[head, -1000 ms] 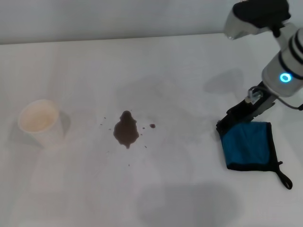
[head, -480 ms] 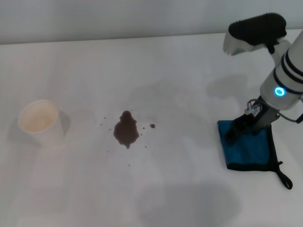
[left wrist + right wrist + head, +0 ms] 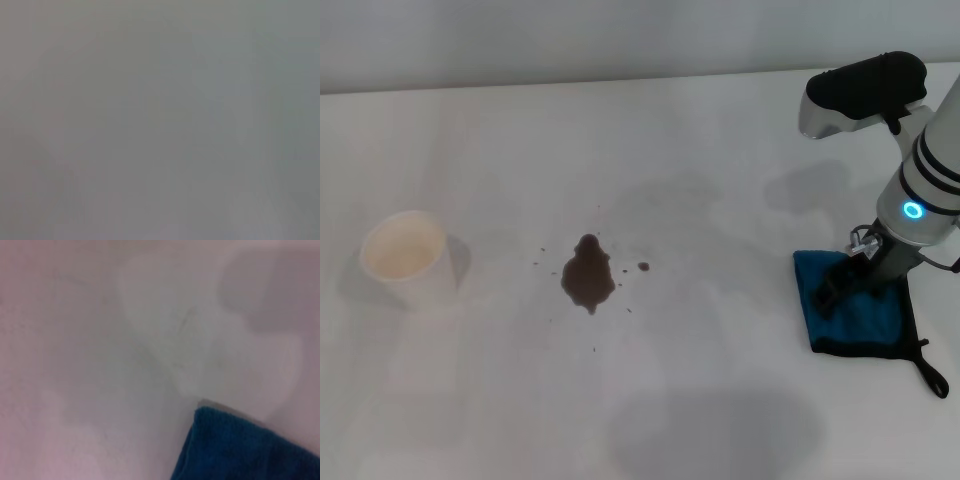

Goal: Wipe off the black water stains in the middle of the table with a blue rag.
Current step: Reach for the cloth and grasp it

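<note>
White table [image 3: 650, 150] holds the blue rag [image 3: 865, 315], loop corner toward the robot, right gripper [image 3: 845, 285] on it, grip unclear.

1 blue rag [image 3: 860, 310], 1 paper cup [image 3: 404, 258], 1 black stain blot [image 3: 587, 276] w/ specks, 1 gripper [image 3: 840, 288].

I see a matt white smooth table [image 3: 650, 150], fuzzy blue terry cloth rag [image 3: 865, 318] with black trim, a wet dark brown-black liquid stain [image 3: 588, 276], a matt white paper cup [image 3: 405, 258] left of the stain
</note>
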You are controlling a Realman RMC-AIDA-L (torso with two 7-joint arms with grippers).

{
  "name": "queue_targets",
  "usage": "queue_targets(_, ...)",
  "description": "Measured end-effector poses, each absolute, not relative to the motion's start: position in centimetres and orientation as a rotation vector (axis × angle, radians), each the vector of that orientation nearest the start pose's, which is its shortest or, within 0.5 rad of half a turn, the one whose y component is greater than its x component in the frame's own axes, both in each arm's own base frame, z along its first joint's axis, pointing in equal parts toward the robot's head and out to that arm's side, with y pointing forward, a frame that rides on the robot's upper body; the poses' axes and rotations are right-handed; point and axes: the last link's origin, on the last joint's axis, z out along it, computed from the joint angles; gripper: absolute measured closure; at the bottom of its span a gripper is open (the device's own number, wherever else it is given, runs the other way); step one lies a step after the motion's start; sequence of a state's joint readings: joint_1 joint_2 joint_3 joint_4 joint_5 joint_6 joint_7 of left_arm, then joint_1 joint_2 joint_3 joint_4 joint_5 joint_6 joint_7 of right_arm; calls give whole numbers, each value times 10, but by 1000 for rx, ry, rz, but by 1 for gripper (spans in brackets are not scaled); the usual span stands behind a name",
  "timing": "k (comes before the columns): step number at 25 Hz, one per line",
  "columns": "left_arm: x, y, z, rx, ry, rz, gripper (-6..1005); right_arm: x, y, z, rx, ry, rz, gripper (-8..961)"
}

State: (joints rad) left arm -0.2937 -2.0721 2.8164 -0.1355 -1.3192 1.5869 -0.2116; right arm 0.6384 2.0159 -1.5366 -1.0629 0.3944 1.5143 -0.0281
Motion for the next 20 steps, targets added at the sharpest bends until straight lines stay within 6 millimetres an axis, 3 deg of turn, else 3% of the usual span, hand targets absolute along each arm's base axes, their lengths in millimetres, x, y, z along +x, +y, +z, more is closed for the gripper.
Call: queue_targets(20, -371, 255, 46, -1533, -284, -650, 337, 250, 346, -12, -2040, 1490, -850, 268)
